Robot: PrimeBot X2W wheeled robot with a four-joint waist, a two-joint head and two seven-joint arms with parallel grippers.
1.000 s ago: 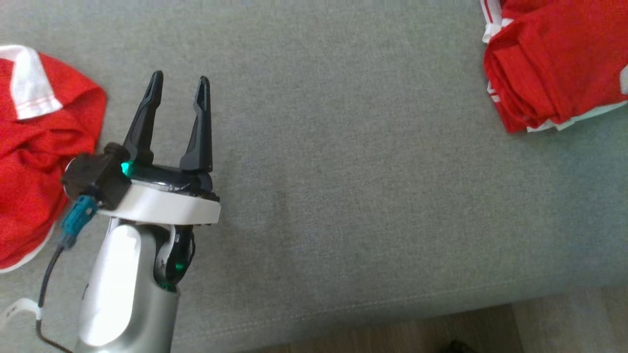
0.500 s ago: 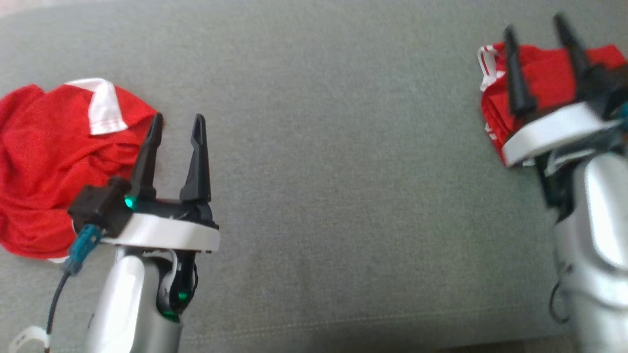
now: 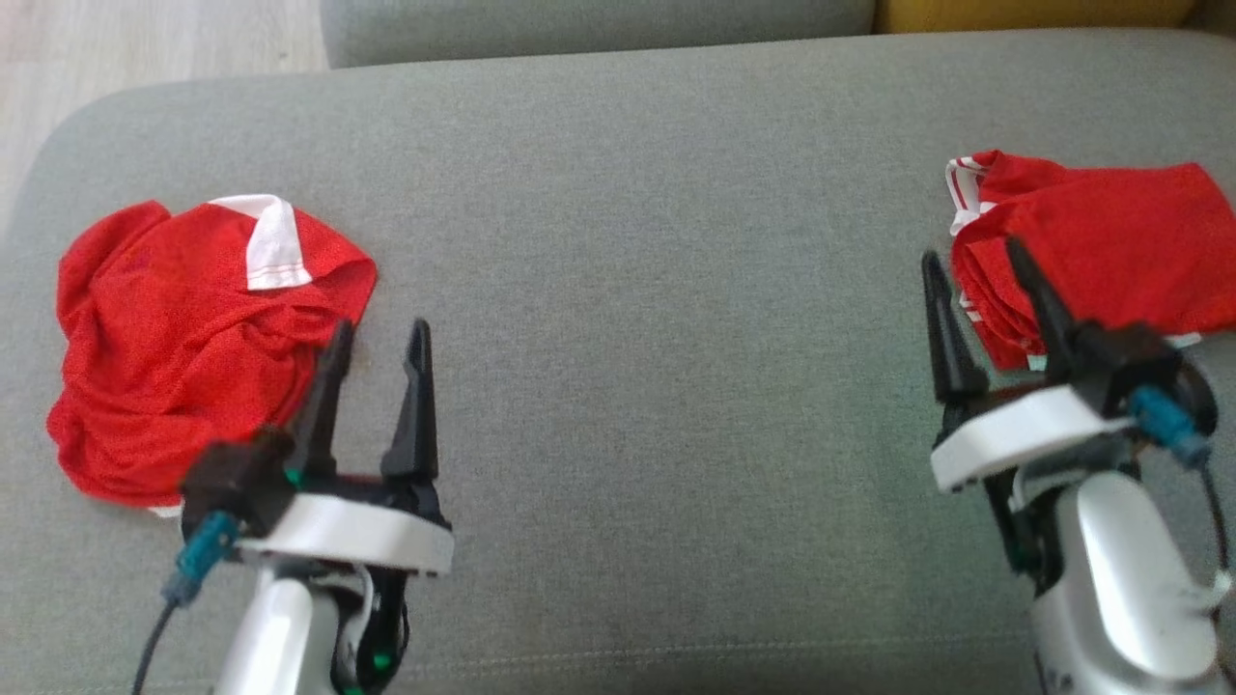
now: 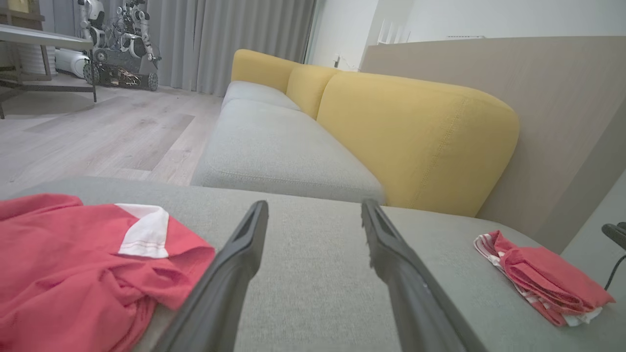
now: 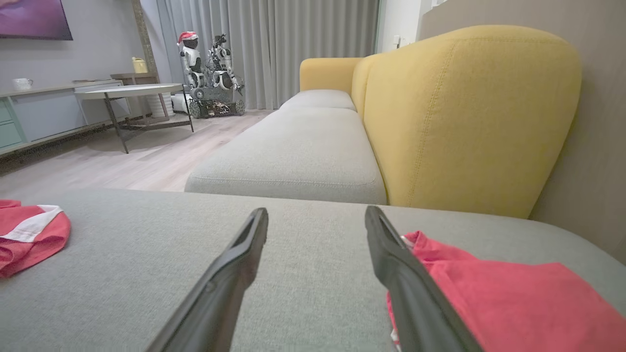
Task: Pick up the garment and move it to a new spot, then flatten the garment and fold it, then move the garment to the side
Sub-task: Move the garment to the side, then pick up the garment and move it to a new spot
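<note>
Head view: grey sofa cushion (image 3: 657, 290) seen from above. The crumpled garment (image 3: 193, 347), red with a white collar tab, lies in a heap at the cushion's left end. The folded garment (image 3: 1101, 251), red with white trim, lies at the right end, well apart from the first. The left gripper (image 3: 380, 330) hovers just beside the heap's right edge, jaws spread wide and holding nothing. Its left finger overlaps the cloth's edge, and contact cannot be told. The right gripper (image 3: 971, 253) is likewise spread wide and empty, with its right finger over the folded garment's left edge. Left wrist view: both fingers of the left gripper (image 4: 313, 205) stand wide apart with bare cushion between them. The crumpled garment (image 4: 73, 264) is just left of the left finger, the folded garment (image 4: 543, 278) far right. A yellow backrest (image 4: 415, 142) rises behind (another robot (image 4: 120, 49) stands across the room). Right wrist view: the right gripper (image 5: 315, 211) is wide open, with nothing between the fingers. The folded garment (image 5: 513, 303) lies against the right finger's outer side, the crumpled garment (image 5: 29, 234) at the far left edge.
</note>
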